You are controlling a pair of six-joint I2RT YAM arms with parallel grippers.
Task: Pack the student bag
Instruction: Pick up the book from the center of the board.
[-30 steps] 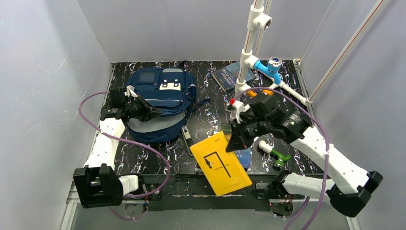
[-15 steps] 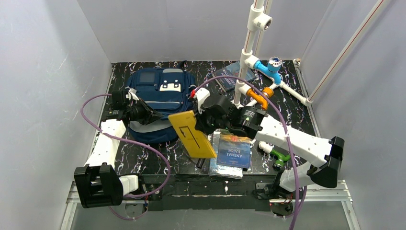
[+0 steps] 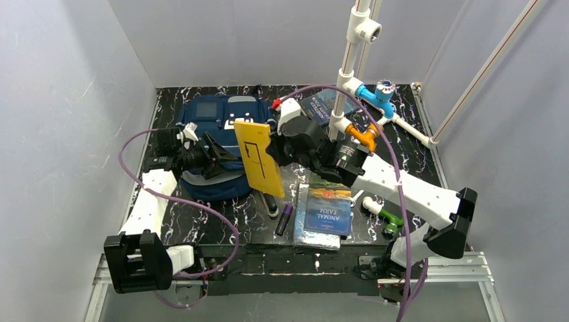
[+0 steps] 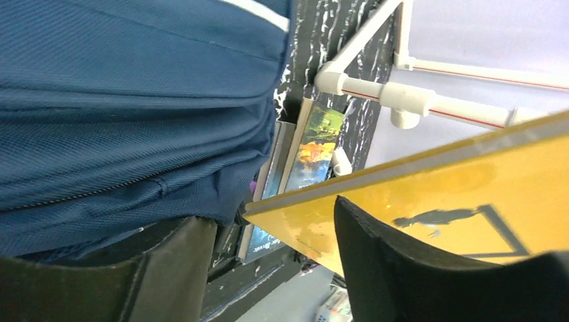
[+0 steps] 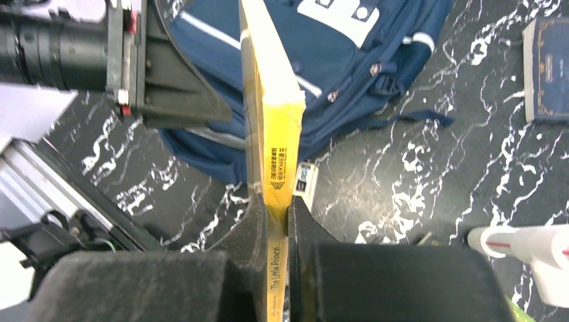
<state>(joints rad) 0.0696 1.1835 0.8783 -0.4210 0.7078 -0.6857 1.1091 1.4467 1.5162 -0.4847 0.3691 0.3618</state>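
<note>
The student bag, navy with grey stripes, lies at the back left of the table and fills the upper left of the left wrist view as blue fabric. My right gripper is shut on the spine of a thin yellow book, holding it on edge beside the bag's right side. In the right wrist view the fingers clamp the yellow book over the bag. My left gripper stands open at the bag's near edge, jaws apart, the yellow book just beyond them.
A stack of books topped by "Animal Farm" lies at the front centre, with a purple marker and a black item beside it. A white pipe frame with a blue valve stands at the back right. A dark book lies behind.
The right arm carried the yellow book from the front edge leftward and back to the bag, turning it upright. The left gripper, shut at the bag's edge before, has opened.
</note>
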